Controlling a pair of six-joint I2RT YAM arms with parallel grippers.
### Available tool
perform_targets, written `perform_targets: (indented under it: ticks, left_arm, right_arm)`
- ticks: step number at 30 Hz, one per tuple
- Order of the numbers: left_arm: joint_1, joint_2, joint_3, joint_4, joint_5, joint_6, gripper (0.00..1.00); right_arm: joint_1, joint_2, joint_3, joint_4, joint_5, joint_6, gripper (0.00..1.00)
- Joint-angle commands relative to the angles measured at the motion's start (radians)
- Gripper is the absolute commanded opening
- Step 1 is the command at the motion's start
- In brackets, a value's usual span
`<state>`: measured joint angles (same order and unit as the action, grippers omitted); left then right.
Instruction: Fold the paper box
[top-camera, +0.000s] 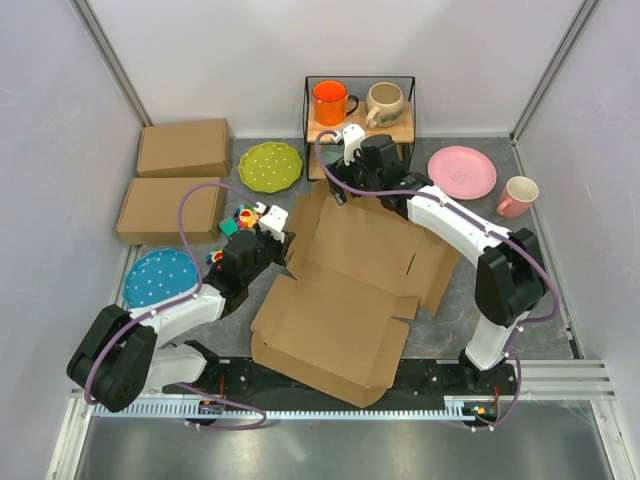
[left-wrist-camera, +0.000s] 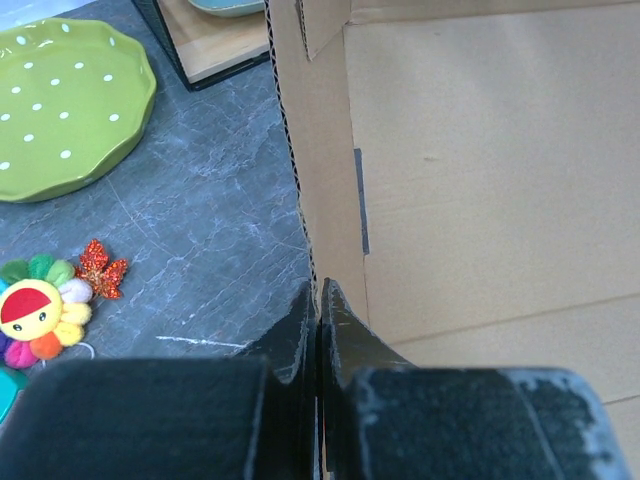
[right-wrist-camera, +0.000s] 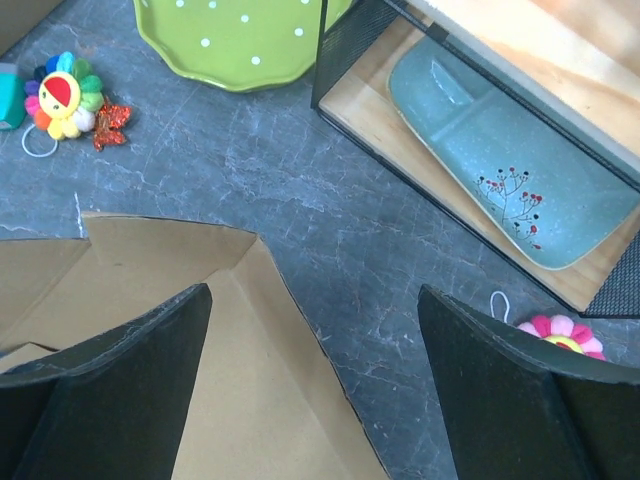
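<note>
The paper box (top-camera: 345, 290) is a large brown die-cut cardboard sheet, partly folded, lying in the middle of the table with side walls half raised. My left gripper (top-camera: 283, 243) is shut on the upright left edge of the sheet; in the left wrist view the fingers (left-wrist-camera: 318, 330) pinch the corrugated edge of the box (left-wrist-camera: 470, 170). My right gripper (top-camera: 345, 185) is open and hovers over the far corner flap (right-wrist-camera: 200, 330) of the box, one finger above the cardboard, the other above bare table.
Two ready-made brown boxes (top-camera: 180, 150) lie at far left. A green dotted plate (top-camera: 270, 165), a blue plate (top-camera: 160, 278), small toys (top-camera: 243, 217), a wire rack with mugs (top-camera: 358, 105), a pink plate (top-camera: 462, 172) and pink mug (top-camera: 518, 196) surround the box.
</note>
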<state>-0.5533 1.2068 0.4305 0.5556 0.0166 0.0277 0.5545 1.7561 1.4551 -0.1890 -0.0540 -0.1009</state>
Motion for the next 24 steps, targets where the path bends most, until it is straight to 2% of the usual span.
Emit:
perform_targets:
  ticks: [1, 9, 14, 24]
  left_arm:
    - [-0.011, -0.030, -0.009, 0.035, -0.038, 0.066, 0.02]
    - [-0.013, -0.026, -0.004, 0.030, -0.053, 0.072, 0.02]
    - [-0.014, -0.027, -0.004, 0.030, -0.056, 0.074, 0.02]
    - [-0.017, -0.024, 0.005, 0.000, -0.113, 0.063, 0.02]
  right_arm:
    - [0.001, 0.022, 0.041, 0.011, -0.015, -0.034, 0.91]
    - [-0.001, 0.022, -0.050, 0.037, -0.006, -0.052, 0.81]
    - [-0.001, 0.013, -0.068, 0.042, -0.010, -0.057, 0.56]
    - [-0.005, -0.043, -0.119, 0.060, 0.014, -0.063, 0.33]
